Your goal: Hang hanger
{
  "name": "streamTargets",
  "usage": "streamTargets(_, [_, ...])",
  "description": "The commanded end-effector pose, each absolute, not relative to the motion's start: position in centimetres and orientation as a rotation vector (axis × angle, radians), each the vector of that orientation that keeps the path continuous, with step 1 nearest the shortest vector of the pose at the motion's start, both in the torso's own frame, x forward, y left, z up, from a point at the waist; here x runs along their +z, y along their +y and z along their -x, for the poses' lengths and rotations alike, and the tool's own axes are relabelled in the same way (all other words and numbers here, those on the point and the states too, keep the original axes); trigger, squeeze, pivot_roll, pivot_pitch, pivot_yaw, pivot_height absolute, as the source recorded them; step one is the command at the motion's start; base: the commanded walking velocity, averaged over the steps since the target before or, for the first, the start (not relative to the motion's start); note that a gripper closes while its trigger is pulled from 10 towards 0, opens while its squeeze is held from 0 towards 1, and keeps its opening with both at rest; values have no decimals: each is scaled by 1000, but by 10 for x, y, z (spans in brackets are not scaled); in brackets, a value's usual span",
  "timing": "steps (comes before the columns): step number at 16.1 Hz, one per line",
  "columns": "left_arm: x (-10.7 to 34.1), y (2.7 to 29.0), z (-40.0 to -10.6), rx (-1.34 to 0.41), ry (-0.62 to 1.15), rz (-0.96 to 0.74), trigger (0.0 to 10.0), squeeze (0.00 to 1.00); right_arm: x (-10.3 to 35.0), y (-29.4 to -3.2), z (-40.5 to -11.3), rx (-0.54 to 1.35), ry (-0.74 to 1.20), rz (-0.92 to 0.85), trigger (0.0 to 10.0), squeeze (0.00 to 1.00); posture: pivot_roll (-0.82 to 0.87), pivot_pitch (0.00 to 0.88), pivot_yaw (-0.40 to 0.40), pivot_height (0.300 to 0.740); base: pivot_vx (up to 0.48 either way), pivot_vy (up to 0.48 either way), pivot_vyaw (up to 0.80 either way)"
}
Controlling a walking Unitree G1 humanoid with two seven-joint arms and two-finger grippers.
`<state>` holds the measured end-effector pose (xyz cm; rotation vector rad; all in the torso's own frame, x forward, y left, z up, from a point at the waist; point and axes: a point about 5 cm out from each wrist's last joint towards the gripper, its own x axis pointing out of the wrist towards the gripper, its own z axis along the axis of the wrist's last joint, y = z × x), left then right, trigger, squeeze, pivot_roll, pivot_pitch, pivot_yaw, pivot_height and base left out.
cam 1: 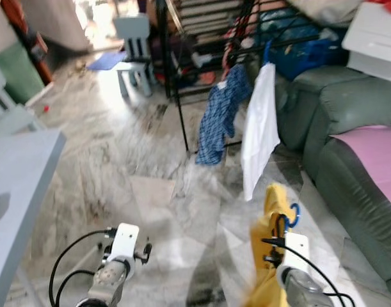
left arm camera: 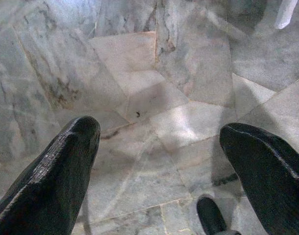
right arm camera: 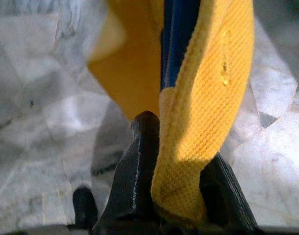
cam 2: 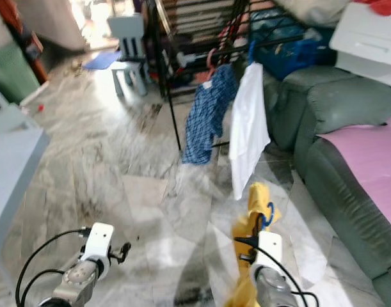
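My right gripper (right arm camera: 181, 166) has its jaws clamped on the hanger (cam 1: 292, 214) (yellow shirt (cam 1: 270, 256) on it); left gripper (left arm camera: 159, 161) jaws apart. I should approach the rack (cam 1: 182, 96), keeping the hook upright.

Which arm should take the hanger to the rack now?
Right. The right gripper already holds the blue hanger with the yellow garment, and the drying rack stands ahead on its side. The left gripper is open with nothing in it.

Marble floor (cam 1: 150, 166), grey sofa (cam 1: 349, 147), small chair (cam 1: 134, 48).
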<state>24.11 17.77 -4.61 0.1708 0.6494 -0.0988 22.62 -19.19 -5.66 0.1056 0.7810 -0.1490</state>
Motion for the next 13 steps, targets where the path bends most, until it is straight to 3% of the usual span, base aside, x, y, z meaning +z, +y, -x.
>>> streamTargets(1, [-51,185,-235,-67,700,-180,10000,0,-60,-187,-223,-109,799,-73,0,0,-124,0,96,740,0,0,0])
streamTargets(4, [-53,185,-232,-43,715,-163,10000,0,-63,-184,-219,-13,826,2,0,0,-105,0,64,740,0,0,0])
streamTargets(7, [-53,192,-232,93,708,-63,10000,0,-63,-184,-221,45,827,49,0,0,-67,0,5,740,0,0,0])
streamTargets(13, [2,188,-299,126,469,53,10000,0,-6,-193,-292,-63,571,-20,0,0,-24,0,-21,740,0,0,0])
